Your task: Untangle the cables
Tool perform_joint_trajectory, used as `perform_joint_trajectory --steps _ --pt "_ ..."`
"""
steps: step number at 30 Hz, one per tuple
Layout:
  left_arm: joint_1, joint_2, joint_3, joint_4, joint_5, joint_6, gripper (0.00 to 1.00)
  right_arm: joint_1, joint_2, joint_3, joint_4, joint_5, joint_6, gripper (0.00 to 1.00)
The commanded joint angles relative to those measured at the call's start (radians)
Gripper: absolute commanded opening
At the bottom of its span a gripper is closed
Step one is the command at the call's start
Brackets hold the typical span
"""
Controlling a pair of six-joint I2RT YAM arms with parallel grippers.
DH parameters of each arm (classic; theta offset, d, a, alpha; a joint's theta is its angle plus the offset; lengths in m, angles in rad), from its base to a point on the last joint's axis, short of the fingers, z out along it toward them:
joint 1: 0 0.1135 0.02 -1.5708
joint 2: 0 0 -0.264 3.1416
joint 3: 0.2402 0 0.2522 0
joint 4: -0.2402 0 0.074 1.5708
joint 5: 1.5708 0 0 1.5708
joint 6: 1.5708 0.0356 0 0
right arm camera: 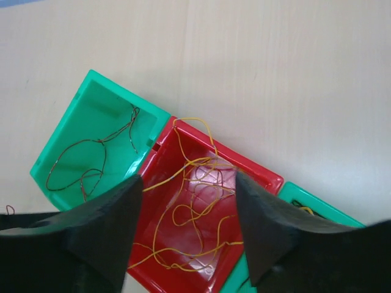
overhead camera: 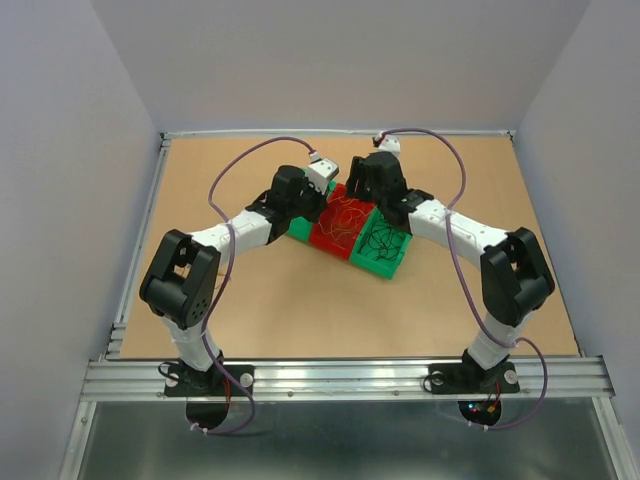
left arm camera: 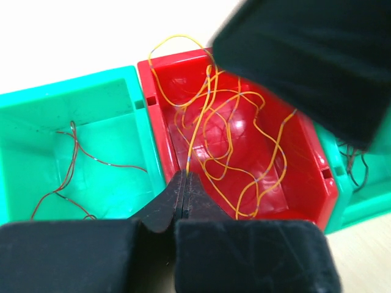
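Tangled orange-yellow cables (left arm camera: 235,131) lie in a red bin (left arm camera: 177,61), the middle of three joined bins. My left gripper (left arm camera: 185,175) is shut at the bin's left side, pinching one orange strand (left arm camera: 197,125) that rises from its tips. My right gripper (right arm camera: 186,183) hangs open above the red bin (right arm camera: 256,171), its fingers (right arm camera: 110,226) on either side of the orange tangle (right arm camera: 195,213), touching nothing. Thin red cables (left arm camera: 73,159) lie in the left green bin (left arm camera: 110,91). Black cables (overhead camera: 385,240) lie in the right green bin (overhead camera: 395,268). In the top view both grippers, left (overhead camera: 322,200) and right (overhead camera: 368,195), meet over the bins.
The bins sit mid-table on a tan board (overhead camera: 300,310) with a raised metal rim. The right gripper's black body (left arm camera: 305,55) fills the upper right of the left wrist view. A red strand end (right arm camera: 7,209) shows at the left edge of the right wrist view.
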Motion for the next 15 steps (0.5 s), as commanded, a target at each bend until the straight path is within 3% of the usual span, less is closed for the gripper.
perform_joint_trajectory --steps 1,15 --pt "-0.008 0.022 0.032 0.049 -0.053 -0.003 0.00 -0.029 -0.127 -0.088 0.088 -0.029 -0.008 0.74" --pt "-0.107 -0.029 0.068 0.021 -0.219 0.032 0.00 -0.095 -0.308 -0.260 0.060 -0.005 0.006 0.75"
